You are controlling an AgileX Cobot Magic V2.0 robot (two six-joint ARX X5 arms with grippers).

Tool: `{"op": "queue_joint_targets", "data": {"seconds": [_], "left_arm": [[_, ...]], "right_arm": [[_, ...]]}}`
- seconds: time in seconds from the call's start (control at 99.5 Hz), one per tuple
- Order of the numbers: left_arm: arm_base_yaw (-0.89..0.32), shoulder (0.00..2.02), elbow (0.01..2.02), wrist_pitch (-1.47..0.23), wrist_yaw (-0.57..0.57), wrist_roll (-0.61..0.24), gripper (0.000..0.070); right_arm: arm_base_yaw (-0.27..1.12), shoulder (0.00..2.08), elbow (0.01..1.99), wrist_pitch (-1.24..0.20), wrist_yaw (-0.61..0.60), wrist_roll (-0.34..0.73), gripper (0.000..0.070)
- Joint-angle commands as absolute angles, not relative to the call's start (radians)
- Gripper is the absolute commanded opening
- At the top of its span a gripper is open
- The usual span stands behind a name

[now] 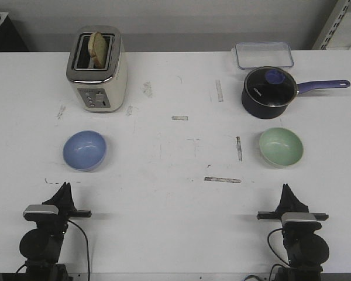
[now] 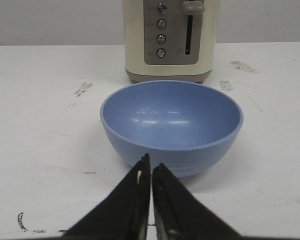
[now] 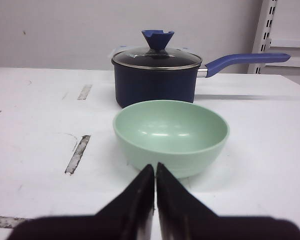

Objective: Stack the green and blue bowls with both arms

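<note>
Front view shows nothing stacked yet: the blue bowl (image 1: 84, 150) sits toward the worktop's left edge, the green bowl (image 1: 281, 146) toward its right, each facing a closed, empty left gripper (image 1: 64, 188) or right gripper (image 1: 288, 189).

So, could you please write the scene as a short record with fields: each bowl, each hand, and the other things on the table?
blue bowl: upright, empty, on the left, in front of the toaster
green bowl: upright, empty, on the right, in front of the saucepan
bowls: apart, not stacked
left hand: shut, holding nothing, short of the blue bowl
right hand: shut, holding nothing, short of the green bowl
toaster: bread in slot
saucepan: glass lid on
clear container: behind saucepan
</note>
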State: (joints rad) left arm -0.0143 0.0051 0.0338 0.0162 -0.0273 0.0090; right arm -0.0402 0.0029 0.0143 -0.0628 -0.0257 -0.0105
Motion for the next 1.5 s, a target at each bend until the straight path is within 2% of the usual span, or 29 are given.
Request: {"op": "queue_joint_targets", "data": {"seconds": [0.0,0.834,0.975,1.066,1.146,1.307,1.488], "left_arm": [[-0.012,0.004,0.012,0.031,-0.028,0.007,0.0001],[-0.012,0.004,0.012,0.028,-0.028,0.007,0.0001],[-0.012,0.004,0.012,0.027,-0.027,0.006,0.0001],[-0.012,0.004,0.012,0.022,-0.027,0.007,0.0001],[-0.012,0.004,0.012,0.022,-0.027,0.007,0.0001],[-0.012,0.004,0.012,0.023,-0.027,0.007,0.0001],[-0.012,0.004,0.012,0.024,-0.027,0.007,0.0001]], "right_arm": [[-0.041,0.001,0.013,-0.052,-0.026,-0.001,0.0000],[-0.041,0.001,0.013,-0.025,-0.020,0.004,0.0000],[-0.040,0.001,0.013,0.086,-0.027,0.049,0.0000],[-0.040,0.001,0.015,0.253,-0.024,0.057,0.0000],[-0.040,0.002,0.042,0.345,0.004,0.055,0.0000],[-0.041,0.077,0.244,0.221,0.053,0.039,0.0000],[-0.041,0.329,0.554,0.005,0.052,0.019,0.0000]]}}
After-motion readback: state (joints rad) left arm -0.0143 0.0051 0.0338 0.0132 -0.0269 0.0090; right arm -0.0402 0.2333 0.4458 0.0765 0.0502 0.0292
